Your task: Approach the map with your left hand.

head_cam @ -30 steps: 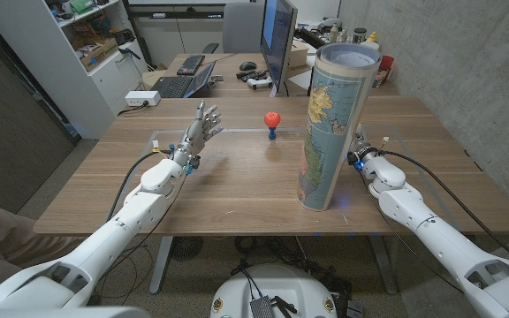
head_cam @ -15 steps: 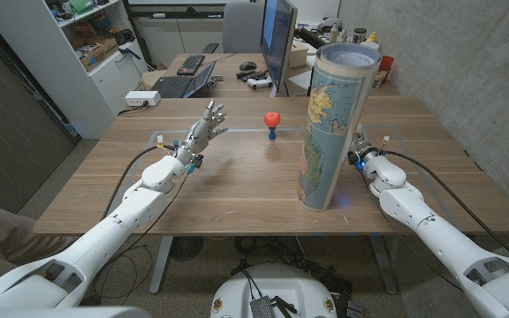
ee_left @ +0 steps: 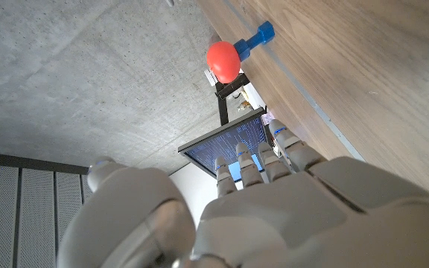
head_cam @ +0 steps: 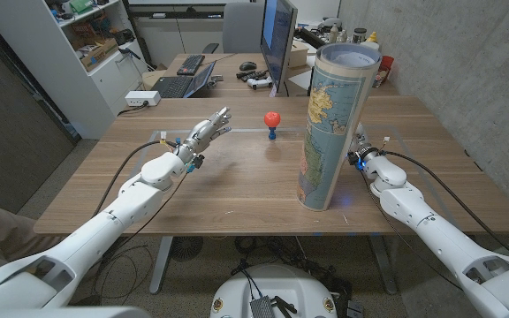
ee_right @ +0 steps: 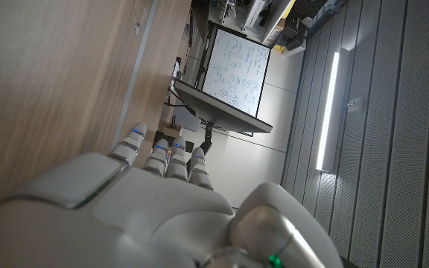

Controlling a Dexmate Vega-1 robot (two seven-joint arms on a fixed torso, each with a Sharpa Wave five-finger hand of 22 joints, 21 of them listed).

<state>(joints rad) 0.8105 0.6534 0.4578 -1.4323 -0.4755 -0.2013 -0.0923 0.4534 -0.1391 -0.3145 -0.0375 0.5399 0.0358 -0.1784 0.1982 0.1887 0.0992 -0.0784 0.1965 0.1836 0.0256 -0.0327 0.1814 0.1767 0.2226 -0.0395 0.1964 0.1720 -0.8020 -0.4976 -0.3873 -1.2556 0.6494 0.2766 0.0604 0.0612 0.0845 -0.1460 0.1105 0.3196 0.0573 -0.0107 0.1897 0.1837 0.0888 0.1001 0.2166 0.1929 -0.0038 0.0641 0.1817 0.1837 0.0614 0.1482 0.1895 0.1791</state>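
Here the left hand (head_cam: 203,134) hangs above the wooden table (head_cam: 237,185), empty, its fingers (head_cam: 220,121) held straight and only slightly apart, pointing away from the robot and toward the right. The map (head_cam: 333,124), a tall rolled tube printed in blues and greens, stands upright on the table well apart from those fingertips, off to their right and nearer the robot. A small red ball on a blue stand (head_cam: 271,122) sits between the fingers and the map, near the fingertips. The right hand (head_cam: 361,147) is just beside the map on its far side, mostly hidden behind it; its fingers are open and not touching the roll. Beyond the fingertips, a second desk carries a monitor (head_cam: 277,40), a laptop (head_cam: 184,83) and a keyboard (head_cam: 190,64); shelving (head_cam: 91,35) stands to the left, with a concrete wall (head_cam: 467,71) on the right.
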